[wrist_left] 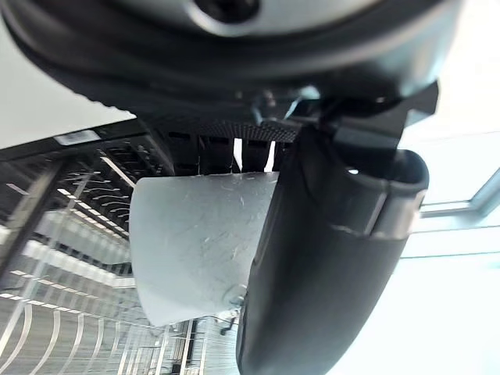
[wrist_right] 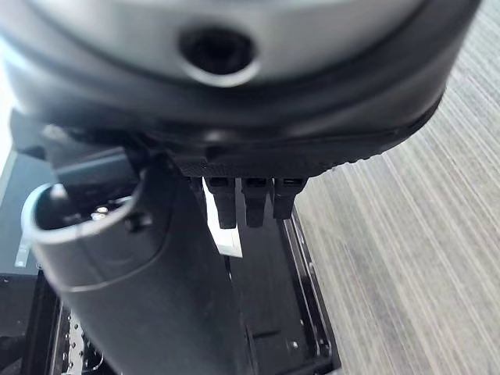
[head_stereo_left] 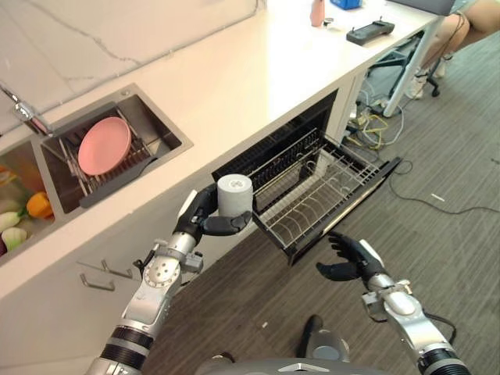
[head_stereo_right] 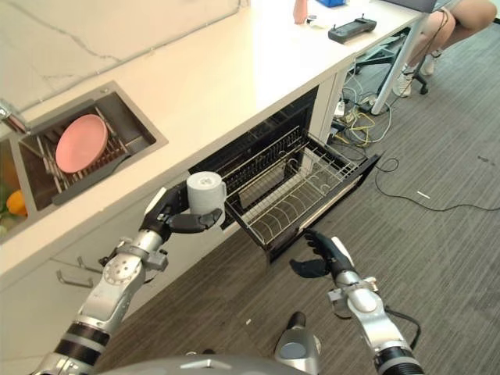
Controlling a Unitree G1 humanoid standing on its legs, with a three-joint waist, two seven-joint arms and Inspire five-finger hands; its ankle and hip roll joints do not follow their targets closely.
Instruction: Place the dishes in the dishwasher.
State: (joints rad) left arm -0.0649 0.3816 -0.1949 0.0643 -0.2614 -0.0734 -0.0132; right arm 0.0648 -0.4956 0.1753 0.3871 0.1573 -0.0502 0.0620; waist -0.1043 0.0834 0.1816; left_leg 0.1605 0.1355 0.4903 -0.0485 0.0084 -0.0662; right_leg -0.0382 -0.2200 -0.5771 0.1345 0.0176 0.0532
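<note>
Below the white countertop [head_stereo_left: 258, 70], in the left eye view, the left hand [head_stereo_left: 205, 217] holds a grey cylindrical cup [head_stereo_left: 234, 194] upside down, with the fingers and thumb curled round its side. The cup is just beside the near left corner of the pulled-out dishwasher wire rack [head_stereo_left: 320, 191], above the grey plank floor [head_stereo_left: 437, 234]. The right hand [head_stereo_left: 351, 256] hangs low in front of the rack's outer edge, fingers loosely bent and holding nothing. A round pink plate [head_stereo_left: 105, 145] stands tilted in a wire drainer inside the steel sink [head_stereo_left: 156, 125].

From the right eye view, the same arrangement applies: the cup [head_stereo_right: 205, 192] is clasped in the left hand [head_stereo_right: 173, 216], and the right hand [head_stereo_right: 324, 255] is apart from the rack [head_stereo_right: 297, 187]. A black handheld controller [head_stereo_right: 351, 30] lies on the countertop's far end, and a seated person's leg [head_stereo_right: 461, 16] shows beyond it.

Seen in the left wrist view, the thumb [wrist_left: 328, 258] presses against the cup's pale wall [wrist_left: 195, 242], with rack wires [wrist_left: 47, 258] past it.

Seen in the right wrist view, the thumb [wrist_right: 133, 281] and fingers [wrist_right: 246, 199] grip nothing; the rack's dark frame [wrist_right: 273, 305] and the floor [wrist_right: 414, 234] lie beyond.
</note>
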